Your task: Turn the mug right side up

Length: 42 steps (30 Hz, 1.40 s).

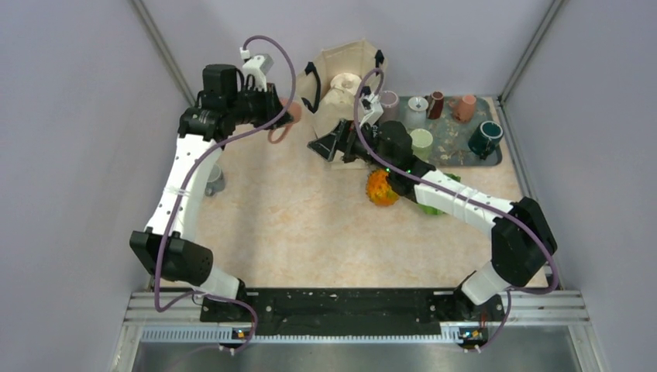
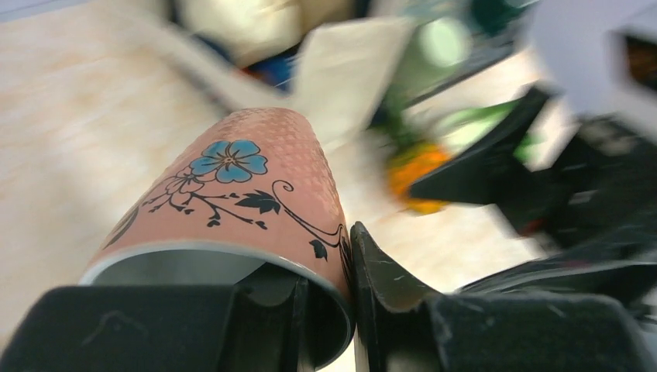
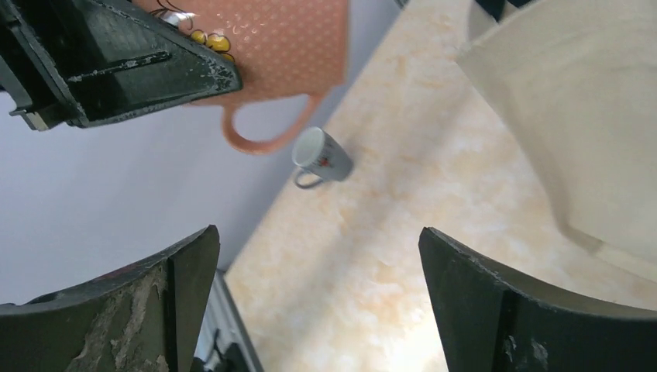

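Observation:
The salmon-pink mug [image 2: 240, 186] has a blue flower and black vines on it. My left gripper [image 2: 346, 271] is shut on its rim wall, one finger inside and one outside. It holds the mug tilted in the air above the table's back left [image 1: 287, 118]. In the right wrist view the mug [image 3: 287, 46] shows with its loop handle hanging toward the table, pinched by the left gripper's fingers [image 3: 139, 70]. My right gripper [image 3: 318, 310] is open and empty. It points at the mug from the right, a short way off [image 1: 329, 143].
A small grey-white mug [image 3: 321, 159] stands on the table by the left arm [image 1: 214, 183]. A cream bag [image 1: 349, 77] stands at the back. A dark tray [image 1: 453, 147] with several mugs is at back right. An orange object [image 1: 380, 187] and a green one [image 1: 434, 203] lie under the right arm.

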Each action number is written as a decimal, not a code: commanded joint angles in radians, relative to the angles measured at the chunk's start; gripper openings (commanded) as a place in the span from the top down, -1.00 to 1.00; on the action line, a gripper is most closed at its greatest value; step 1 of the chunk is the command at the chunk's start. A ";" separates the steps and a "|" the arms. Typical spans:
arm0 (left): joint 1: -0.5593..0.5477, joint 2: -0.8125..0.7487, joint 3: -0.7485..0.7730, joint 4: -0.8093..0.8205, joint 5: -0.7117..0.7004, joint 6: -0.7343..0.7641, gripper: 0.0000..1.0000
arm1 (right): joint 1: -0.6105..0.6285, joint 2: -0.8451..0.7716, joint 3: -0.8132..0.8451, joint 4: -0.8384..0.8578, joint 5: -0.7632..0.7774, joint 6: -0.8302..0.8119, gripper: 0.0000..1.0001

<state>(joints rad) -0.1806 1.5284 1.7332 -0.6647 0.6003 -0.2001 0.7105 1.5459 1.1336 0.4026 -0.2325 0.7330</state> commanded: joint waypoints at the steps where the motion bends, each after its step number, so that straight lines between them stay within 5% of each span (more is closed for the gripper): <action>1: 0.006 -0.066 0.012 -0.235 -0.423 0.429 1.00 | 0.009 -0.065 0.056 -0.212 0.049 -0.201 -0.98; 7: 0.018 0.013 -0.141 -0.285 -0.726 0.649 1.00 | 0.009 -0.106 0.051 -0.317 0.123 -0.305 -0.98; 18: 0.111 0.355 -0.014 -0.404 -0.662 0.652 1.00 | 0.008 -0.184 0.040 -0.392 0.208 -0.392 -0.98; 30: 0.156 0.482 0.001 -0.455 -0.520 0.682 1.00 | 0.009 -0.219 0.018 -0.400 0.256 -0.418 -0.98; 37: 0.169 0.493 0.006 -0.482 -0.455 0.714 0.36 | 0.009 -0.239 0.023 -0.446 0.321 -0.472 -0.98; 42: 0.171 0.419 0.015 -0.459 -0.459 0.706 0.00 | -0.001 -0.259 0.089 -0.611 0.671 -0.579 -0.98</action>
<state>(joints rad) -0.0139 2.0243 1.7077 -1.1259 0.1150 0.4965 0.7113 1.3434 1.1473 -0.0975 0.1436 0.2543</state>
